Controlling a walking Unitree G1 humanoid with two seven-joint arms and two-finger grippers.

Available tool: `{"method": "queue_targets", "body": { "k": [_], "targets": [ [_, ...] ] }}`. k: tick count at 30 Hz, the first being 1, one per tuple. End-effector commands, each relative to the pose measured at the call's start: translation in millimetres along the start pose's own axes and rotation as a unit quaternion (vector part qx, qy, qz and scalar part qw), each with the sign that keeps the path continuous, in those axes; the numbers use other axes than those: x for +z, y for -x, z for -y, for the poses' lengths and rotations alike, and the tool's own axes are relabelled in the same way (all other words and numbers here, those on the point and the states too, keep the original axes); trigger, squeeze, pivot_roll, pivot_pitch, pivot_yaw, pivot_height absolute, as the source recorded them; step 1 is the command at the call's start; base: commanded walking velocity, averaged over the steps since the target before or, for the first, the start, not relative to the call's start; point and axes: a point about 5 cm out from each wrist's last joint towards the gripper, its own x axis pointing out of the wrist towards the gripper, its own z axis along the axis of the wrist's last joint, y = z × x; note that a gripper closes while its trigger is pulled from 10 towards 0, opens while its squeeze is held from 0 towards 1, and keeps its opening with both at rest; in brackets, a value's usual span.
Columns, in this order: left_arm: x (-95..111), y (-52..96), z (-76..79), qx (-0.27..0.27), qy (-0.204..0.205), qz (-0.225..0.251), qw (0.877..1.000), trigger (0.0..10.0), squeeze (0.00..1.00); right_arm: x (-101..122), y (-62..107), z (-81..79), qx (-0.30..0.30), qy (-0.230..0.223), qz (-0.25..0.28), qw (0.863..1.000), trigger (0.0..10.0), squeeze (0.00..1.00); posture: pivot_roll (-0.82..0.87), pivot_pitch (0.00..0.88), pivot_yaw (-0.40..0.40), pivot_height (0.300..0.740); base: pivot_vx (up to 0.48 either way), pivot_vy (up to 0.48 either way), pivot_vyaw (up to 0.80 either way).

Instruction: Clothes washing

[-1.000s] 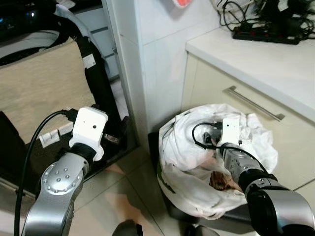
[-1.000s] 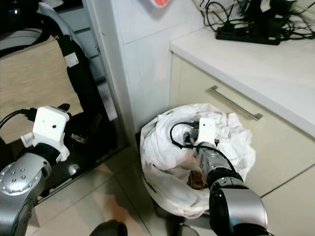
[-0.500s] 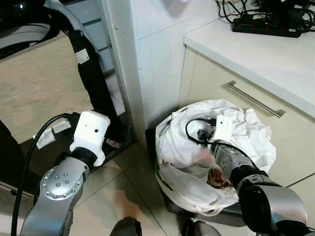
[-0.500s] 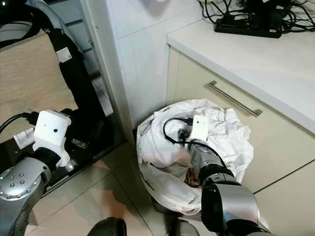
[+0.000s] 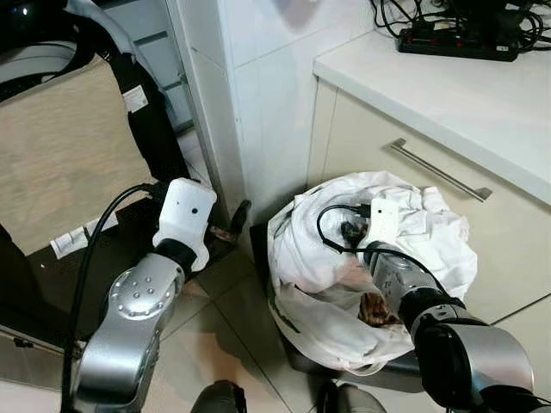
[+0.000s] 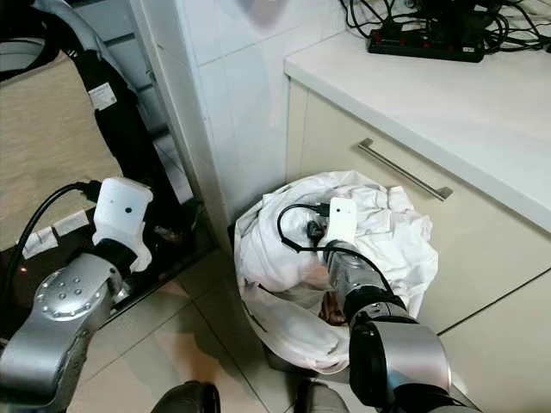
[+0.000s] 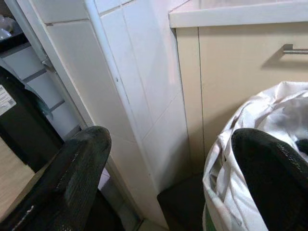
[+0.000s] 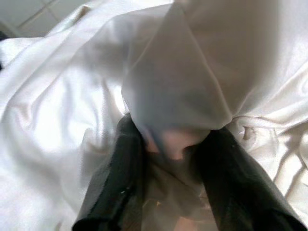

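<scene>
From the head views, a heap of white cloth (image 5: 344,258) fills a dark basket (image 5: 297,361) on the tiled floor (image 5: 232,335), just beside the cream cabinet (image 5: 405,198) and the white tiled pillar (image 5: 250,103). The right gripper (image 8: 168,159) reaches down into this heap, while the left gripper (image 7: 168,159) is raised near the pillar's foot, apart from the basket. In the left wrist view, its two black fingers (image 7: 72,168) stand wide apart with nothing between them, pointing at the pillar and the basket's edge. In the right wrist view, the right gripper's fingers (image 8: 118,178) are partly closed around a fold of the white cloth, pinching it.
</scene>
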Motion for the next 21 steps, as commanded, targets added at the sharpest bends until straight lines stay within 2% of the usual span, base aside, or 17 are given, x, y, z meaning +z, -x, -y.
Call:
{"method": "queue_targets", "body": {
  "k": [1, 4, 7, 8, 11, 13, 14, 16, 21],
  "targets": [
    [-1, -8.0, 3.1, 0.004, 0.004, 0.009, 1.000, 10.0, 0.00, 7, -0.7, -8.5, 0.027, 0.015, 0.026, 0.999, 0.0, 0.03, 0.05, 0.069, -0.003, 0.740, 0.000, 0.000, 0.00],
    [-3, -14.5, 6.5, 0.002, 0.008, 0.012, 1.000, 10.0, 0.00, 15, -0.7, -9.0, 0.037, 0.019, 0.048, 0.998, 0.0, 0.03, 0.03, 0.046, -0.015, 0.740, 0.000, 0.000, 0.00],
    [-4, -22.6, 7.3, 0.006, 0.010, 0.017, 1.000, 10.0, 0.00, 27, -0.1, -12.1, 0.057, 0.050, 0.080, 0.994, 0.0, 0.03, 0.00, 0.000, -0.022, 0.740, 0.000, 0.000, 0.00],
    [-5, -24.7, 6.3, 0.008, 0.010, 0.018, 1.000, 10.0, 0.00, 33, 0.6, -14.1, 0.067, 0.060, 0.096, 0.991, 0.0, 0.00, 0.00, 0.000, -0.023, 0.740, 0.000, 0.000, 0.00],
    [-7, -28.8, 4.8, 0.010, 0.008, 0.019, 1.000, 10.0, 0.00, 43, 2.2, -15.7, 0.078, 0.071, 0.122, 0.987, 0.0, 0.00, -0.02, 0.000, -0.028, 0.740, 0.000, 0.000, 0.00],
    [-10, -37.5, 4.1, 0.013, 0.008, 0.024, 1.000, 10.0, 0.00, 55, 6.2, -15.3, 0.084, 0.082, 0.159, 0.980, 0.0, 0.00, -0.04, 0.000, -0.031, 0.740, 0.000, 0.000, 0.00],
    [-10, -37.5, 4.1, 0.013, 0.008, 0.024, 1.000, 10.0, 0.00, 55, 6.2, -15.3, 0.084, 0.082, 0.159, 0.980, 0.0, 0.00, -0.04, 0.000, -0.031, 0.740, 0.000, 0.000, 0.00],
    [-9, -46.1, 5.6, 0.012, 0.008, 0.033, 0.999, 10.0, 0.00, 68, 12.9, -12.0, 0.081, 0.087, 0.201, 0.972, 0.0, 0.00, -0.06, 0.000, -0.028, 0.740, 0.000, 0.000, 0.00],
    [-3, -57.6, 7.6, 0.008, 0.007, 0.051, 0.999, 10.0, 0.00, 87, 24.4, -4.8, 0.073, 0.068, 0.258, 0.961, 0.0, 0.00, -0.07, 0.000, -0.026, 0.740, 0.000, 0.000, 0.00]
  ]
}}
